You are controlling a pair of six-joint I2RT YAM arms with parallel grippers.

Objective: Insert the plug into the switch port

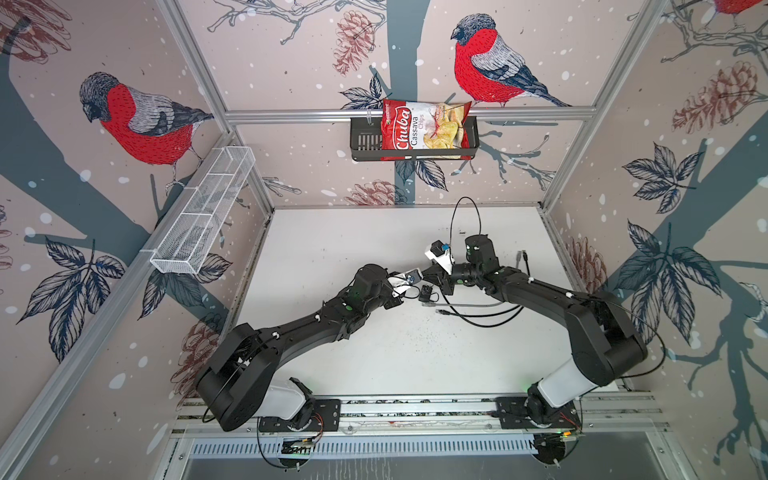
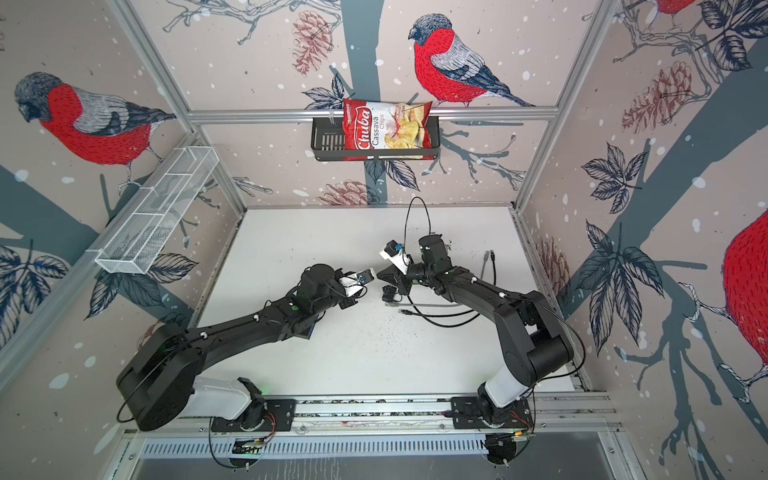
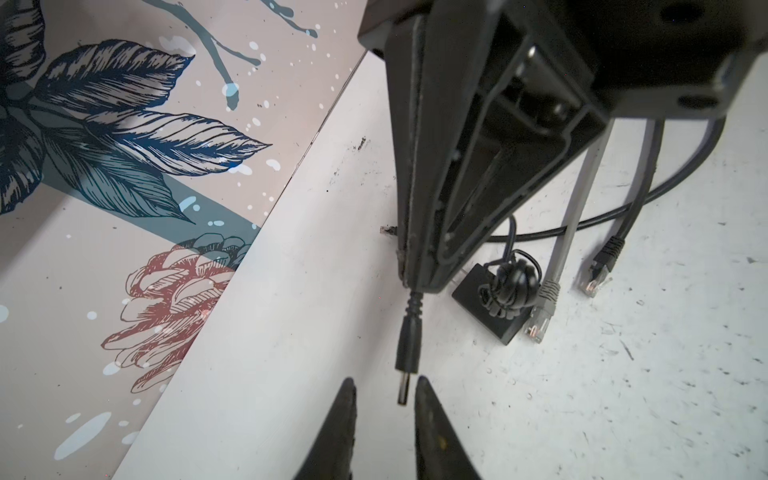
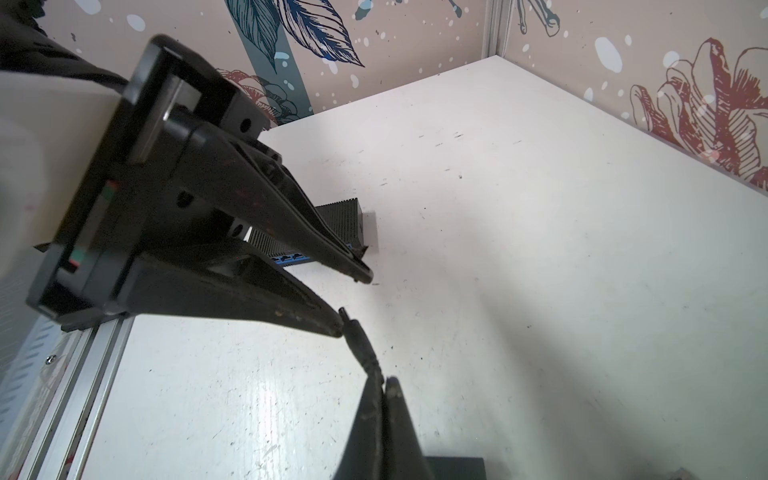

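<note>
Right wrist view: on the table (image 4: 540,249), beyond your left fingers (image 4: 270,299), lies the switch (image 4: 340,216); those fingers stand apart astride the plug (image 4: 359,340). Your right fingers (image 4: 401,428) are clamped on its limp cord (image 3: 415,307). The plug looks light and rigid, so take it by the moulded barrel.

A robot lab cell. Aluminium rails (image 1: 291,115) and bird-printed panels (image 1: 124,232) wall in the white tabletop (image 1: 353,241) beneath the right gripper (image 4: 382,380).
</note>
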